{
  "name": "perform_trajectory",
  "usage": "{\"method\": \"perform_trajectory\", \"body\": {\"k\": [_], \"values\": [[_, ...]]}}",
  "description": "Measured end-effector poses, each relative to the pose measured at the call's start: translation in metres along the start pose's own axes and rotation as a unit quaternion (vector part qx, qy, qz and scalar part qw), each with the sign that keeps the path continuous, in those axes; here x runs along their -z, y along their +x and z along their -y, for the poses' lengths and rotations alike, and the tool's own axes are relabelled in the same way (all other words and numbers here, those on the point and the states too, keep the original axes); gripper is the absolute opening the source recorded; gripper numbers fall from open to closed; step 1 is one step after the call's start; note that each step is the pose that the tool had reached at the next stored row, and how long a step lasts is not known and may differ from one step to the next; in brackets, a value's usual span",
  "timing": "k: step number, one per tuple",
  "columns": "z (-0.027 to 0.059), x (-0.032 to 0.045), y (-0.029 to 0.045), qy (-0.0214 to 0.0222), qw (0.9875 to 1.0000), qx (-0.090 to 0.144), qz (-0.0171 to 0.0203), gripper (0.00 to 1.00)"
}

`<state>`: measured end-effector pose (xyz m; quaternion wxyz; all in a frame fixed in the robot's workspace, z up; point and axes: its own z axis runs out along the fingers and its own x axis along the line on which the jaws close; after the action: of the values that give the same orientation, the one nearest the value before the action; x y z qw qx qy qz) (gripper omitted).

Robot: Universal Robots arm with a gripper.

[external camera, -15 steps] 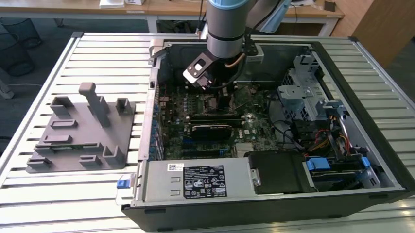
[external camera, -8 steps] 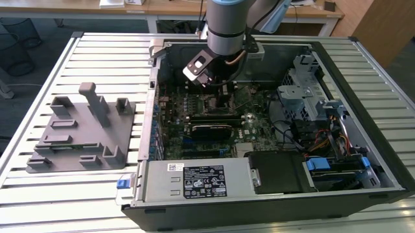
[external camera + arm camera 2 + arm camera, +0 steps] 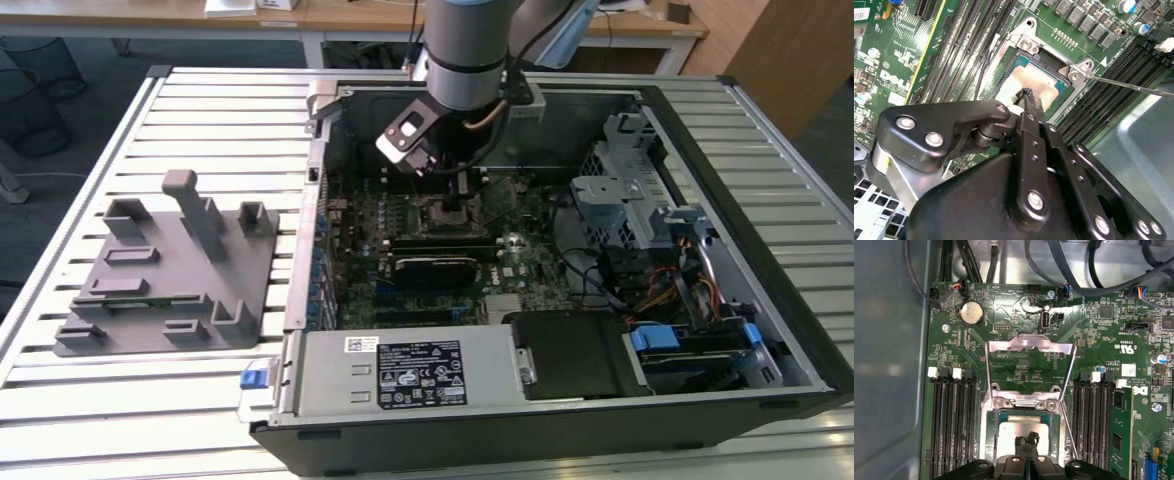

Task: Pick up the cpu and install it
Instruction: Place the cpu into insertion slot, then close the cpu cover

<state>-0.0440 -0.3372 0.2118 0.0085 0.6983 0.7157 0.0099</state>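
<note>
Cpu, seated in the open socket; judged light, stiff and fragile, best gripped by opposite edges. Gripper fingers are pressed together, tips at its metal top.

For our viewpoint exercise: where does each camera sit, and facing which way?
Exterior view: off the arm, looking down into the computer case; arm shows.
First wrist view: on the arm, facing the circuit board; pincer shows.
Second wrist view: on the arm, looking past the pincer.
Both wrist views share chip and pincer.
</note>
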Motion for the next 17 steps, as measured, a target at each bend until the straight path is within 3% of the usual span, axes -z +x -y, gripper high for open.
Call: {"method": "perform_trajectory", "body": {"k": [1, 17], "values": [[0.0, 0.0003, 0.0, 0.0, 1.0, 0.0, 0.0, 0.11], [-0.0002, 0.0088, 0.0, 0.0, 1.0, 0.0, 0.0, 0.11]]}}
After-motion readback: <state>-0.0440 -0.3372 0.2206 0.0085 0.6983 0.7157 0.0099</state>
